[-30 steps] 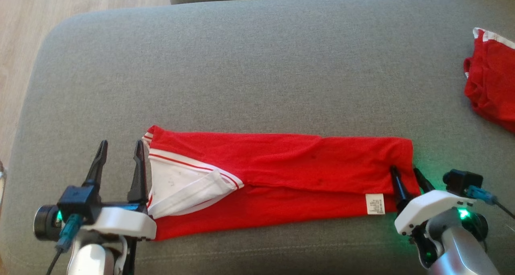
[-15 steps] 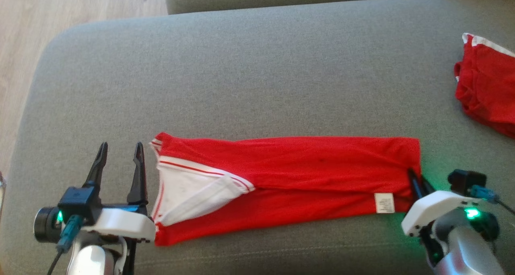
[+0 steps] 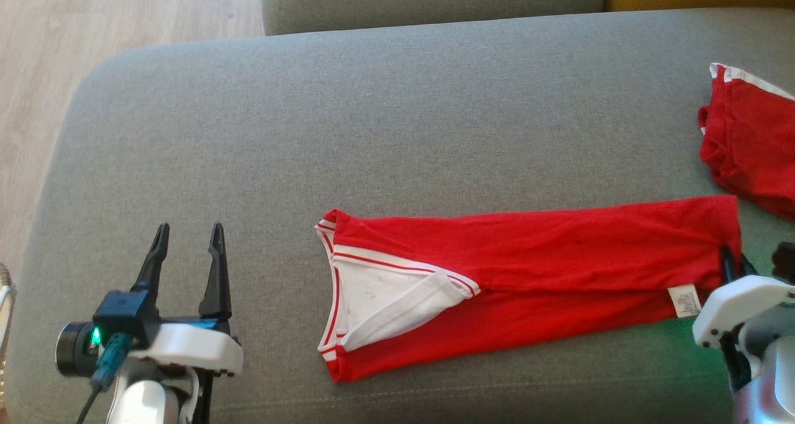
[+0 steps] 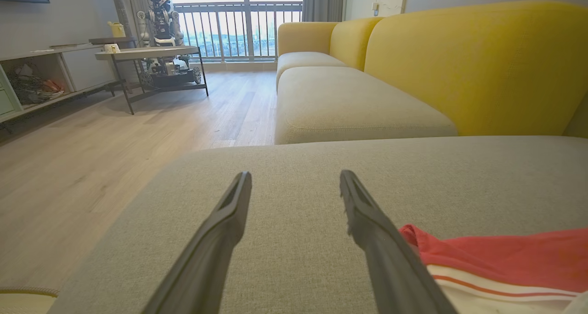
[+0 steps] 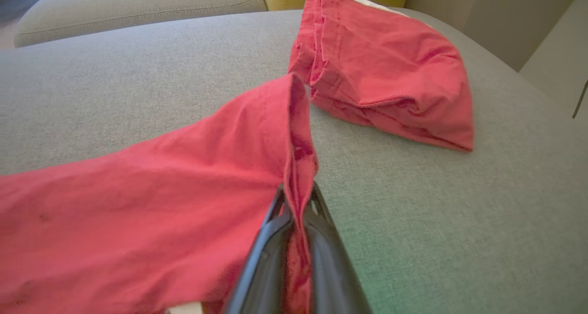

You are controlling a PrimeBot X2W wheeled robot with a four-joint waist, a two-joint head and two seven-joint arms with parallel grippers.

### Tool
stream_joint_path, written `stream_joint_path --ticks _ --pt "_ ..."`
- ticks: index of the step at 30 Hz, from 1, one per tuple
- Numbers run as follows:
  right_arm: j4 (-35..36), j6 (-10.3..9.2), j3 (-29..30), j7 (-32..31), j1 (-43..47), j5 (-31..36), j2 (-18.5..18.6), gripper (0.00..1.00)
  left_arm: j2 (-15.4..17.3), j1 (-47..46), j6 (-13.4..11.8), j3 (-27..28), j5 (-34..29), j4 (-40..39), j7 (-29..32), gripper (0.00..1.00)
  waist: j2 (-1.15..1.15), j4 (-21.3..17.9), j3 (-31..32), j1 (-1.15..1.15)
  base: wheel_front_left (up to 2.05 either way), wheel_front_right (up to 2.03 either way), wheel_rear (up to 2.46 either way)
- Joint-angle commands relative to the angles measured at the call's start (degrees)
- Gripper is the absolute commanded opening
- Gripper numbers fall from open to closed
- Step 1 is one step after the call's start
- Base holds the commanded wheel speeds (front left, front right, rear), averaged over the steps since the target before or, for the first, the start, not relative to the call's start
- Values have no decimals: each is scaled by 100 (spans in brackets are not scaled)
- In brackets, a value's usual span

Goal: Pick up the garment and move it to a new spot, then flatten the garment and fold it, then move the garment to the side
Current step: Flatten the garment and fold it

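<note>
Folding step, we judge: right end effector [image 3: 735,261], lower right, grips the red jersey [image 3: 528,256], apparently its hem. Left end effector [image 3: 190,227] is open, empty. Next: carry hem toward collar.

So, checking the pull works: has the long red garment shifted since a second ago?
Yes. The garment slid right along the cushion, closing on the red pile.

You have closed the right gripper [image 3: 735,261] on the hem end of the garment [image 3: 559,256] and dragged it all toward the red pile [image 3: 751,132]; its hem corner now lies just beside that pile.
</note>
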State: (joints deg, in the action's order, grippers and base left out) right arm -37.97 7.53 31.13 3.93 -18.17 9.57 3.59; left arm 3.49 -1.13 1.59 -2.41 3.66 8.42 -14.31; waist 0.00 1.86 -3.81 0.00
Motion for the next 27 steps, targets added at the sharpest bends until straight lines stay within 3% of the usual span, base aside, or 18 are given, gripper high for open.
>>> stream_joint_path --ticks 1,5,9,21,27 --pt "224 -4 -214 -35 -243 -47 9 0 13 -82 11 239 -32 -155 -69 100 0 -11 62 0 0 0 0" --pt "251 -4 -533 -175 -142 -171 -39 0 5 28 24 294 26 -99 -69 100 0 -47 222 0 0 0 0" --pt "391 -4 -969 -461 -16 -721 -65 0 20 121 16 389 7 -74 -69 100 0 -78 403 0 0 0 0" --pt "1732 -4 -3025 -1637 501 -3654 -70 0 -16 192 5 367 -9 -83 -69 100 0 -9 511 0 0 0 0" --pt "2220 -4 -3818 -1903 740 -4988 -70 0 -29 191 21 319 -7 -27 -69 100 0 201 547 0 0 0 0"
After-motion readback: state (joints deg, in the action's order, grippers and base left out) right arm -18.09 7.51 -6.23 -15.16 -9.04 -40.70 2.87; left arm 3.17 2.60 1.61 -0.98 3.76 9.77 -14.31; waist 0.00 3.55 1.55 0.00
